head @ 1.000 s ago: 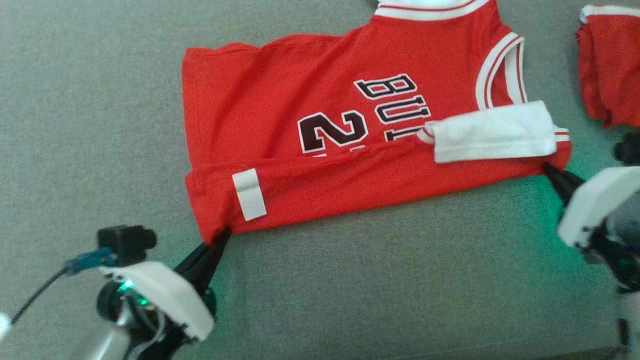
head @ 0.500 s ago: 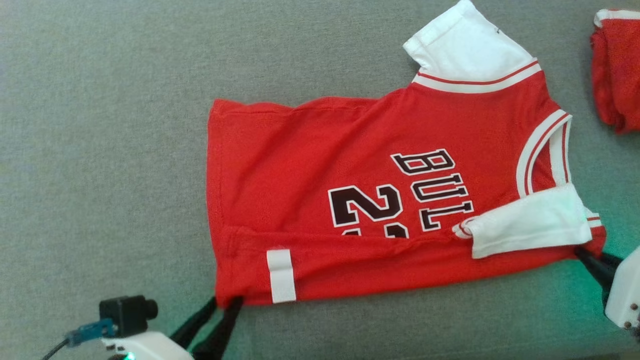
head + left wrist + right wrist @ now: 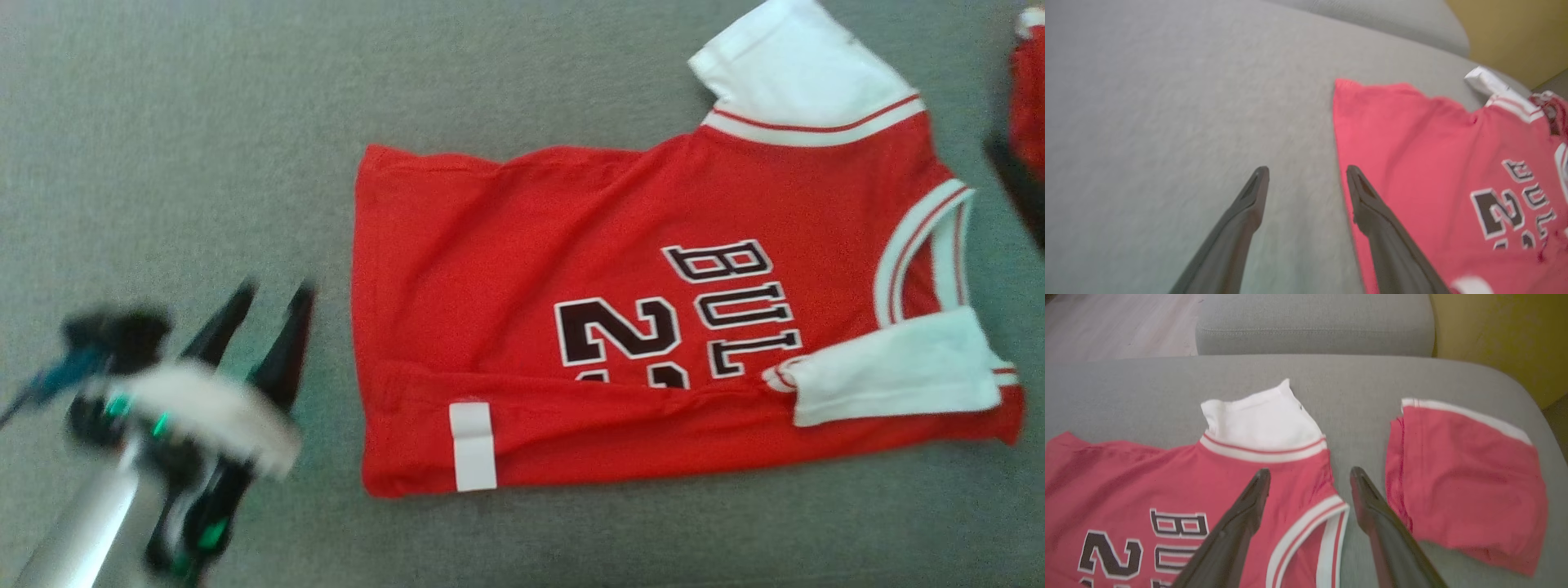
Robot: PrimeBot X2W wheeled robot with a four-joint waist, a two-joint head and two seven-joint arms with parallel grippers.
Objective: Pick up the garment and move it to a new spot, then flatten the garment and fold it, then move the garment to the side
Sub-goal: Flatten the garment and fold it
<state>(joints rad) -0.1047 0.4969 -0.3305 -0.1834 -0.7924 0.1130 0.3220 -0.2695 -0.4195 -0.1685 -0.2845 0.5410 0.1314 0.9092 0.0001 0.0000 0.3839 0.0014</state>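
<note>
The garment [image 3: 571, 245] is a red jersey with white sleeves and black lettering, lying flat on the grey cushion. Its near edge is folded up over the body as a long strip. My left gripper [image 3: 273, 290] is moving open and empty over the cushion, just left of the hem. In the left wrist view the left gripper [image 3: 1307, 169] has one finger over the garment's [image 3: 1433, 163] hem edge. My right gripper [image 3: 1310, 472] is open and empty above the garment's [image 3: 1126, 477] neck end. One dark blurred finger [image 3: 1016, 192] crosses the head view's right edge.
A folded pair of red shorts with white trim [image 3: 1461, 477] lies right of the jersey, also at the head view's edge [image 3: 1030, 98]. The grey cushion [image 3: 163, 122] runs wide to the left. A backrest [image 3: 1314, 326] and a yellow wall [image 3: 1502, 335] stand behind.
Both grippers opened and let go of the folded near edge's two corners. The left moved away to the left of the hem and the right rose toward the neck end. The head camera shifted.
</note>
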